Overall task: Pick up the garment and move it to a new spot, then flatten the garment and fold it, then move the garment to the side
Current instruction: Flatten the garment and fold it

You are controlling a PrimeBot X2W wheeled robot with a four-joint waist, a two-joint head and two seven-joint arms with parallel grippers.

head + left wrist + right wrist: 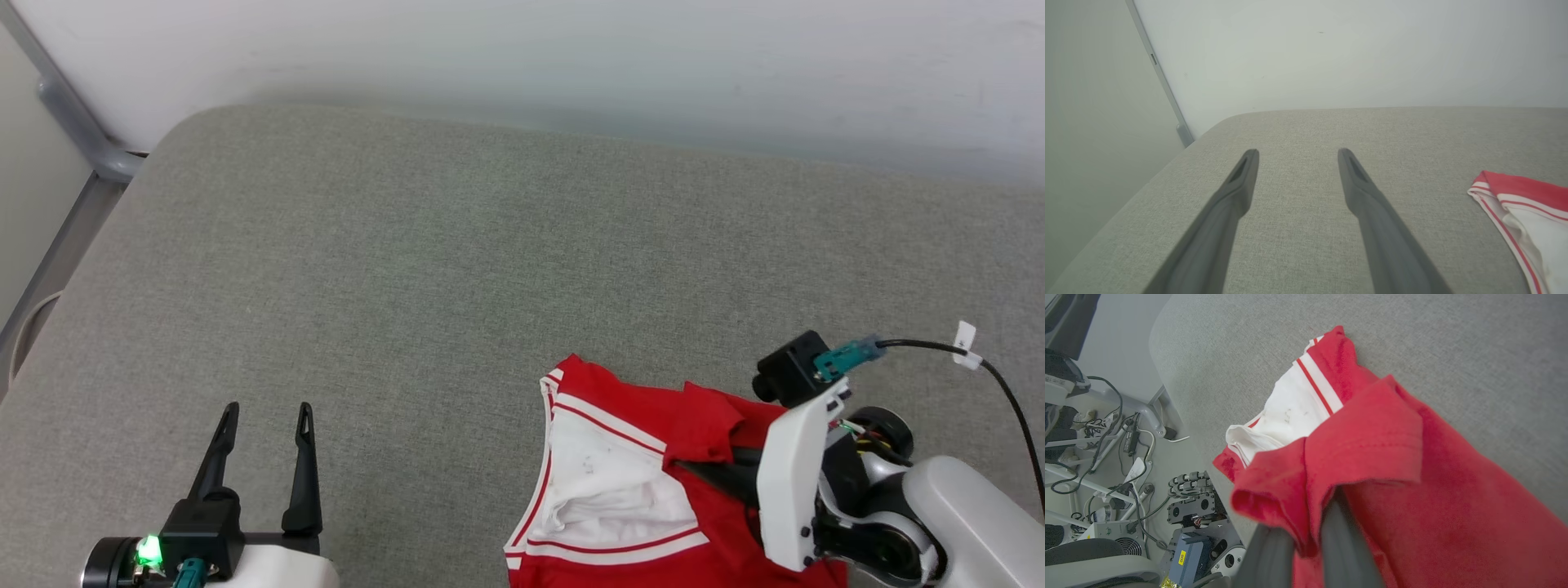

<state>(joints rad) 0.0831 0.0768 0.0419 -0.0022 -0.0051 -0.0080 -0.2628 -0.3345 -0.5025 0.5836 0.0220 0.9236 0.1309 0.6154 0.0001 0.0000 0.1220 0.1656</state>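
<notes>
The grey padded surface (457, 269) runs open to the far wall (571, 57) and to its rounded far-left corner. The garment (620, 457) lies bunched at the near right edge, a red fold clenched in the right gripper (710, 475). The left gripper (268, 408) hangs spread, holding nothing, well apart at near left.

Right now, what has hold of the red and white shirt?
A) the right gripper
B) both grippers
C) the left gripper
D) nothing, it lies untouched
A: the right gripper has its dark fingers closed on a red fold of the garment, while the left gripper stands open, apart from it, above the grey surface.
</notes>
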